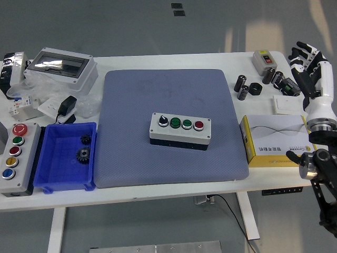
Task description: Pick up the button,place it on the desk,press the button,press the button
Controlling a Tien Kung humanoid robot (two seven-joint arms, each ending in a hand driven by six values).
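White surface (158, 192) carries a blue mat (168, 158); the button box (180, 131) rests centred there, within reach. Right hand (310, 66) hovers at the surface's right edge, fingers (296, 52) spread, empty.

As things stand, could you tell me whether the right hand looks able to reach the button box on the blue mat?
Probably yes. The right hand hangs open at the table's right edge, and only low things lie between it and the button box, whose top is uncovered.
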